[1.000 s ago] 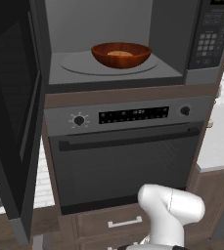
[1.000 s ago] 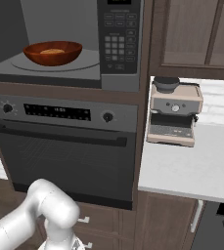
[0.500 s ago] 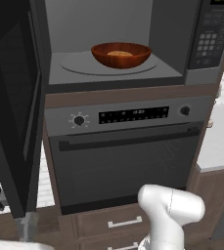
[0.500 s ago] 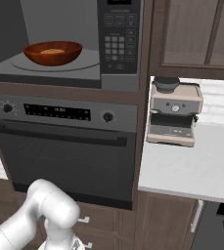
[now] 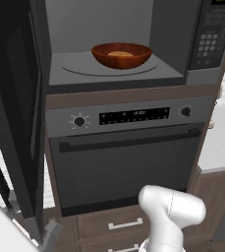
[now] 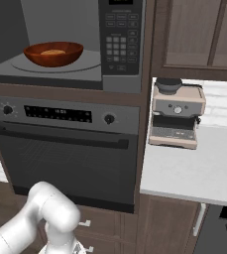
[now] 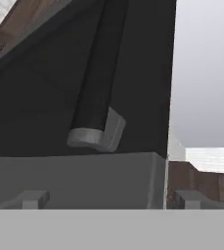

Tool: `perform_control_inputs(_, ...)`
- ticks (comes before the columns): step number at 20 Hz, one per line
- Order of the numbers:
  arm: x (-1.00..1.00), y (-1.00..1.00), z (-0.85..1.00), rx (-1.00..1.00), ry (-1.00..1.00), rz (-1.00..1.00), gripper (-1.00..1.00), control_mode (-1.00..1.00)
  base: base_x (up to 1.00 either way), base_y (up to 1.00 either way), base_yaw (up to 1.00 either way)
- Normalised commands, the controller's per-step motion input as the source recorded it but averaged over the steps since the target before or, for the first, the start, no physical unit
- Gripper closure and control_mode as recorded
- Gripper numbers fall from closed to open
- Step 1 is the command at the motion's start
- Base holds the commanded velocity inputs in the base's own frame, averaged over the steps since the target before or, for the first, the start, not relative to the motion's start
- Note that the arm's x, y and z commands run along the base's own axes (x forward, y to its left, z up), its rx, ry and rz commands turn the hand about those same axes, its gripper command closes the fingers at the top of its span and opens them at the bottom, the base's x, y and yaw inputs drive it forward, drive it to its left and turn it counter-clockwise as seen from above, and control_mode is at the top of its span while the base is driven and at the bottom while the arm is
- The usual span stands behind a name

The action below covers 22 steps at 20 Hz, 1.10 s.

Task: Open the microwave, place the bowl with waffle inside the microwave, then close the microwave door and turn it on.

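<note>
Nearest the cameras, the white robot arm (image 5: 172,212) bends low in front of the drawers (image 5: 121,225) under the oven, its hand out of the right base view but showing at the bottom left of the left one. In the hand view the pincer (image 7: 108,199) shows two grey fingertips (image 7: 29,198) set far apart at the bottom of the picture, so it is open and holds nothing. Just ahead of those tips is the outer face of the microwave door (image 7: 59,88), dark glass with a grey frame, and on it a dark bar handle (image 7: 96,83) that ends in a grey bracket; the bar's long axis runs away from the pincer, up the picture, and lies between the two tips but apart from them. In the left base view the same door (image 5: 15,108) stands swung wide open at the far left, edge-on to the camera. Behind the arm is the black oven (image 5: 126,157) with its knob and display. Above it, farthest back, the microwave (image 5: 133,44) cavity is open, and the reddish-brown bowl (image 5: 122,55) sits on the round turntable (image 5: 79,65) with the golden waffle (image 5: 120,53) lying inside it. The keypad (image 6: 119,42) is on the microwave's right side. A coffee machine (image 6: 177,115) stands on the counter (image 6: 194,171) further right. Judging by this, the bowl is already placed and closing the door comes next, which will call for pushing the door's outer face inward toward the cavity.
</note>
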Motion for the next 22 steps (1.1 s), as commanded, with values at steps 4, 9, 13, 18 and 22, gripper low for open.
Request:
perform_control_inputs(4, 0.07, -0.23, 0.45, 0.13, 0.00, -0.37, -1.00, -1.00, 0.00, 0.00, 0.00)
perform_control_inputs(9, 0.00, -0.30, 0.59, 0.13, 0.07, -0.16, -1.00, -1.00, 0.00, 0.00, 0.00)
perform_control_inputs(13, -0.04, -0.59, 0.15, 0.17, 0.13, 0.00, -1.00, -1.00, 0.00, 0.00, 0.00)
perform_control_inputs(18, -0.07, -0.76, 0.18, 0.17, 0.23, 0.09, -1.00, -1.00, 0.00, 0.00, 0.00)
perform_control_inputs(22, 0.04, -0.50, 0.12, 0.09, 0.43, -0.01, -1.00, -1.00, 0.00, 0.00, 0.00)
